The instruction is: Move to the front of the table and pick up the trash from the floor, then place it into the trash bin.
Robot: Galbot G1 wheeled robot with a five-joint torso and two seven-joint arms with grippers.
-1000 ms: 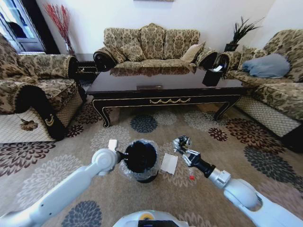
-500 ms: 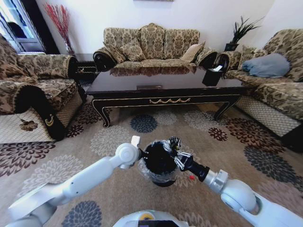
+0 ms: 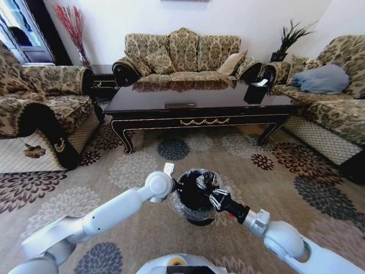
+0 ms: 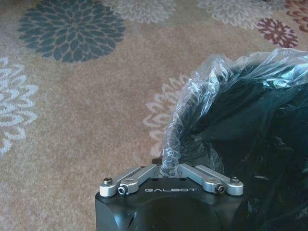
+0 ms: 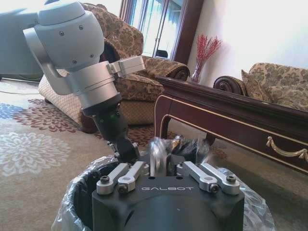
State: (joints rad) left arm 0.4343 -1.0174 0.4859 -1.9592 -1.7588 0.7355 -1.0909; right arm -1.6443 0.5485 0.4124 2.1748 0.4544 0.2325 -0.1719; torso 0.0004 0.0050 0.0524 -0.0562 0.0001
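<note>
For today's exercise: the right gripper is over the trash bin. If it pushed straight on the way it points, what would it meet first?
Probably the left gripper, which clamps the trash bin rim just ahead of the right gripper. The right gripper has a crumpled clear item between its opening fingers, so that would likely touch first. Depth is unclear; it might pass just beside.

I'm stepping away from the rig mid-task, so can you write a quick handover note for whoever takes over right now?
Left claw: shut on the bag-lined rim of the trash bin, holding it in place on the floor in front of the table.
Right claw: over the bin's mouth, letting go of a crinkly, shiny piece of trash; it is too blurred to tell which piece.
Done: robot is at the table front, and one piece has been picked up and brought over the bin.
Left: finish releasing that piece into the bin, then check the carpet around the bin for remaining litter.
</note>
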